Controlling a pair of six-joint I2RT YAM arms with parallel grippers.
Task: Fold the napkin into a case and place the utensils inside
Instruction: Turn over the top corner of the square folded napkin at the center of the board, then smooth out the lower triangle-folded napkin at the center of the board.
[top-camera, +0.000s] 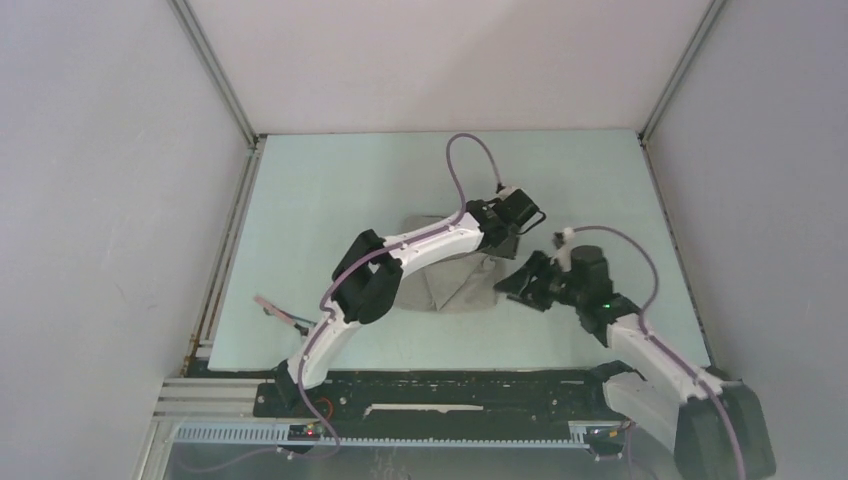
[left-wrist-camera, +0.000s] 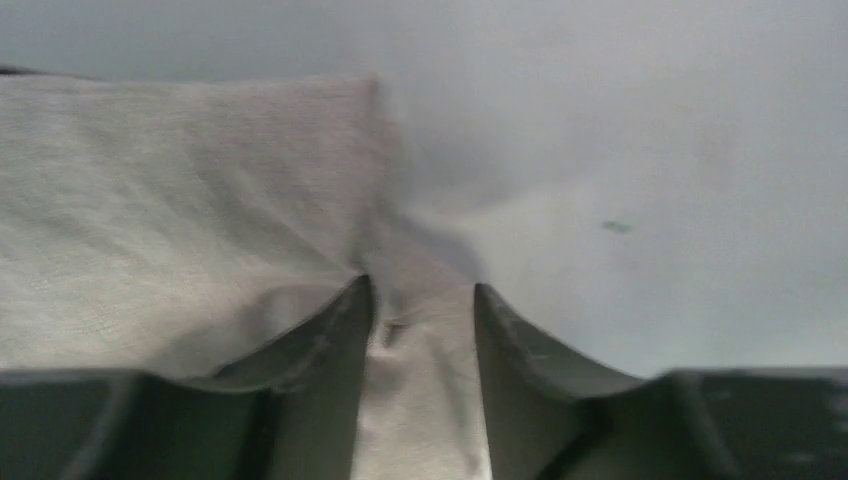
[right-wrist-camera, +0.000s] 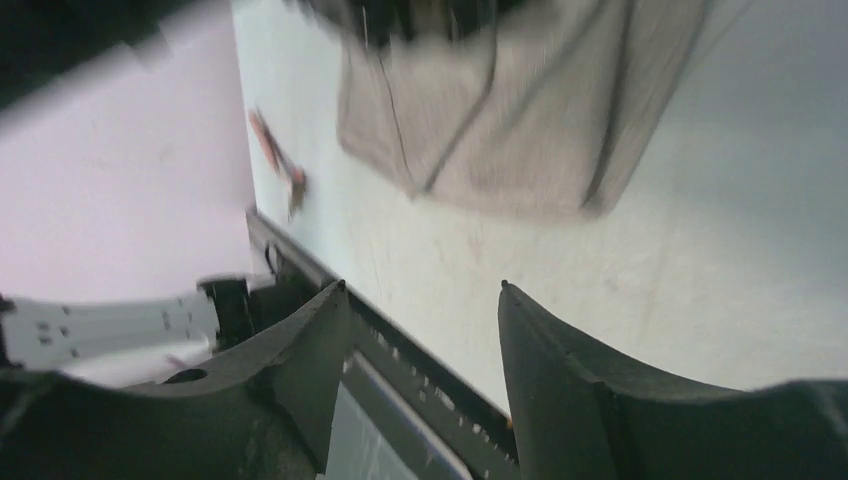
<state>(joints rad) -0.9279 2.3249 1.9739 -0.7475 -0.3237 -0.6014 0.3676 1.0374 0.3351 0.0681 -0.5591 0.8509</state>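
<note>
The left jaws stood partly open over the napkin (left-wrist-camera: 180, 220), with a raised crease of the cloth in the gap between them, not squeezed. The right jaws stood wide apart and empty, just beside the cloth's right edge. The napkin lay folded near the middle of the desk (top-camera: 330, 190). From above, the left arm (top-camera: 420, 245) hid its far part, so its full outline could not be made out. The utensils (top-camera: 281, 312) lay near the desk's near left corner, too small and blurred to tell fork from spoon.
</note>
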